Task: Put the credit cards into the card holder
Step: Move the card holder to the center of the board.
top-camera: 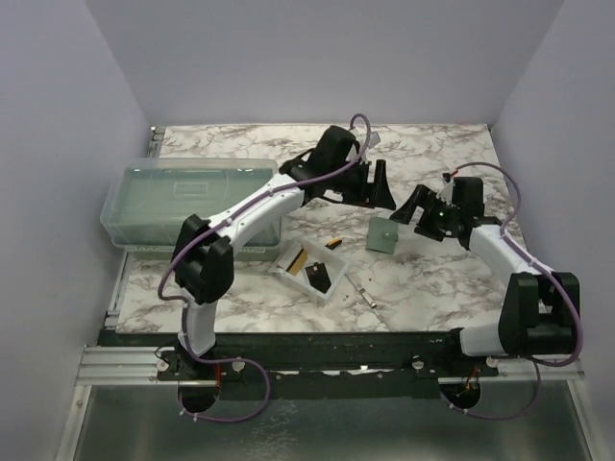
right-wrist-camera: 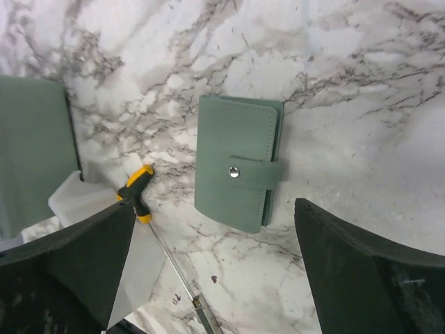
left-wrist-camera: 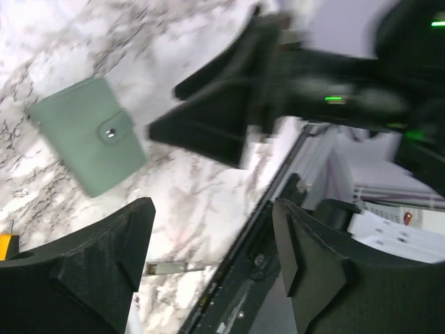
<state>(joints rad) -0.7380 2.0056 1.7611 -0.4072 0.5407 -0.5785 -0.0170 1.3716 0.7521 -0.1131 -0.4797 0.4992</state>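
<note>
The right pincer (right-wrist-camera: pixel 215 204) has black fingers (right-wrist-camera: pixel 361 278); between them, a sage-green wallet (right-wrist-camera: pixel 236 163) with a silver snap, on a white, grey-veined table (right-wrist-camera: pixel 361 83). Near one finger, a tool (right-wrist-camera: pixel 133 189) with an orange-yellow handle.

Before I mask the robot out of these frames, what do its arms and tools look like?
The left arm and right arm share white links, bulky black joint housings and a thin purple cable looping alongside. The left tool and right tool are matte black, each with two broad wedge-shaped fingers.
</note>
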